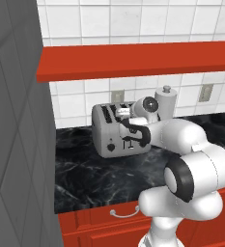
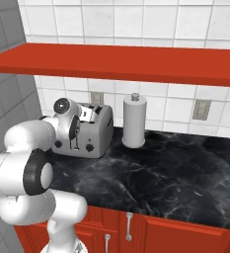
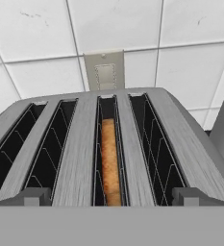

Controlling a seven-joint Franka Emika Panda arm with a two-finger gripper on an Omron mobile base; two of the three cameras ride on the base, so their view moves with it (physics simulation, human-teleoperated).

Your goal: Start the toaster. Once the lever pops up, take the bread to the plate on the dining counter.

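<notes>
The gripper (image 3: 111, 196) is held with its jaws spread wide above the top of the toaster (image 3: 108, 144), looking down into the slots. The bread (image 3: 110, 163) is seated in the third slot from the left, on the wall-side counter (image 1: 99, 178).

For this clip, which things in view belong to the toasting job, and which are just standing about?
Part of the job:
toaster
bread, sitting in the toaster's third slot from the left in the hand view
gripper, open above the slots

Just standing about:
paper towel roll
wall outlets
red shelf
</notes>
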